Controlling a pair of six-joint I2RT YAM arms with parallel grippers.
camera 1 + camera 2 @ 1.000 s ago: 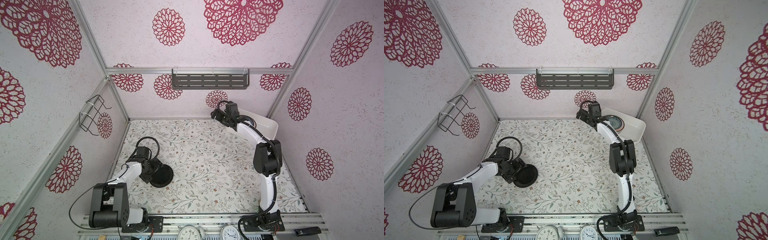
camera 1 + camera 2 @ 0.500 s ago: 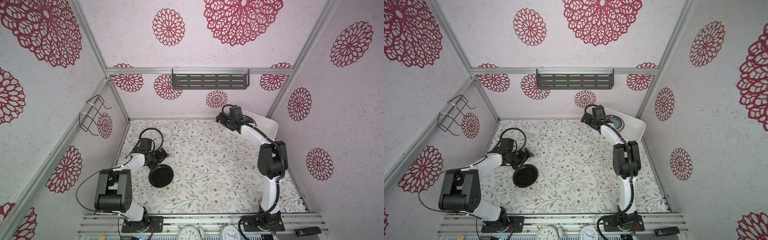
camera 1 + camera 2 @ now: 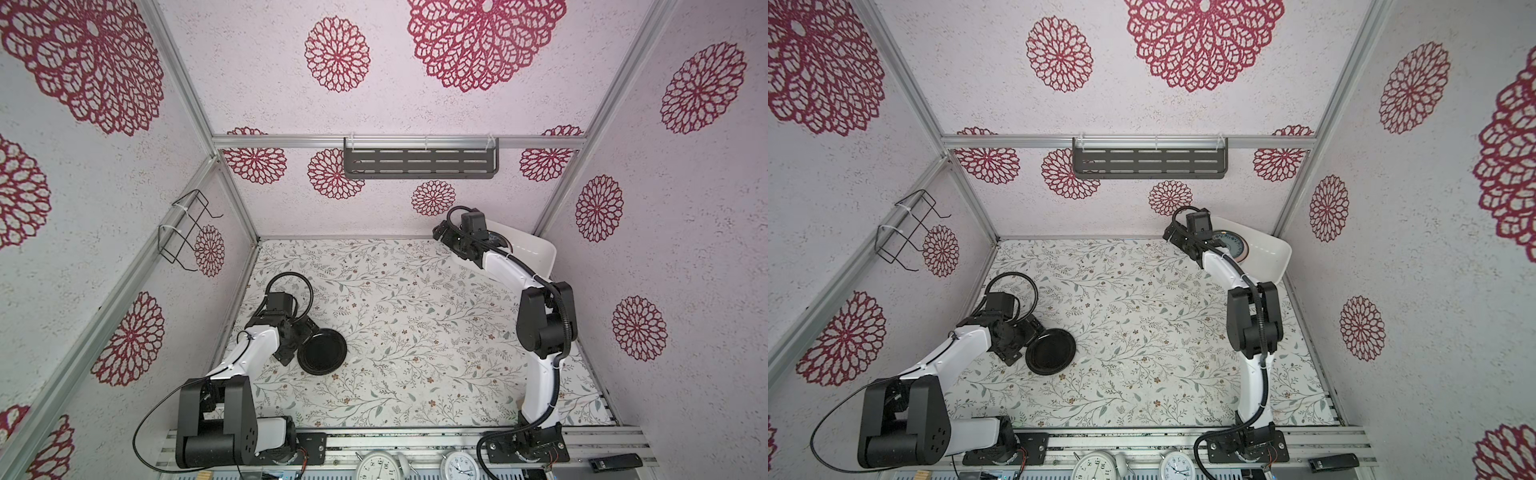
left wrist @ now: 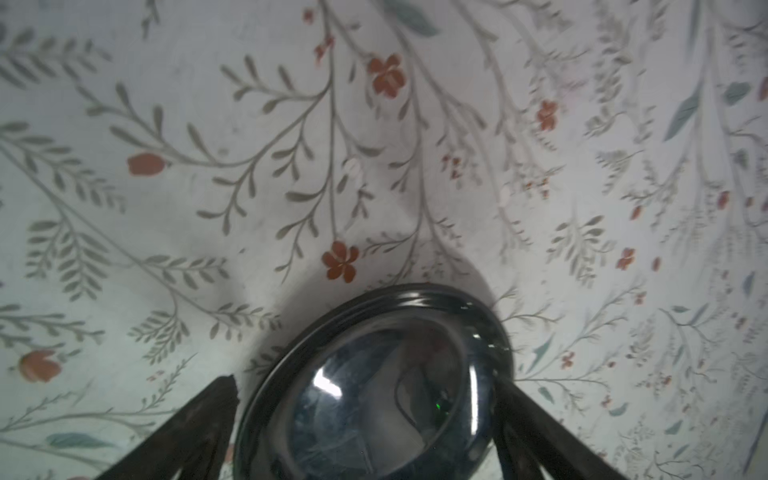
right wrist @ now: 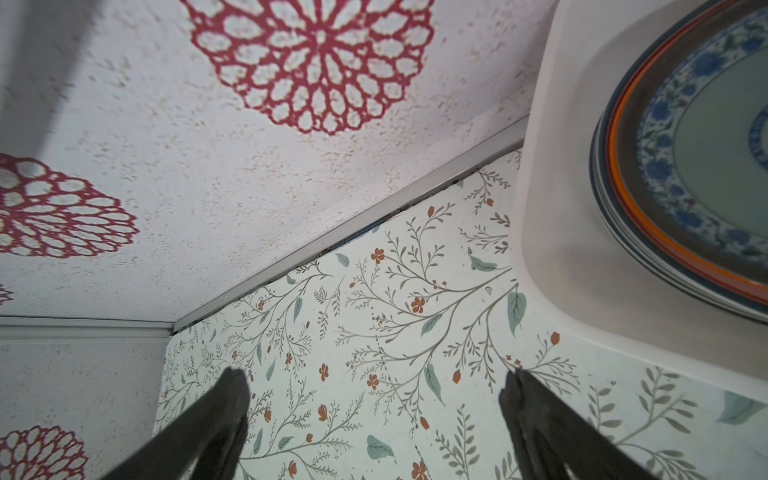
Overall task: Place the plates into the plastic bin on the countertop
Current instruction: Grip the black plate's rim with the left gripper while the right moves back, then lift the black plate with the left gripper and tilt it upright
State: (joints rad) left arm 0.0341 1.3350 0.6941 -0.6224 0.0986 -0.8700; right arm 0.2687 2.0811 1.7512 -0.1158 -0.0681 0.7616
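Near the left edge of the countertop point(image 3: 415, 324), the black plate point(image 3: 322, 351) lies with its near rim between the widely spread jaws of the left gripper point(image 3: 299, 344), while at the far right corner the right gripper point(image 5: 376, 376) hangs wide open and empty beside the plastic bin point(image 3: 1268, 259), which holds a stack of plates point(image 3: 1235, 247).

Both top views are bright, evenly lit and sharp, with only faint soft shadows. In the left wrist view the black plate point(image 4: 374, 395) carries white glare streaks — its soft dark shadow rings it on the countertop point(image 4: 187, 124), whose print blurs toward the edges.
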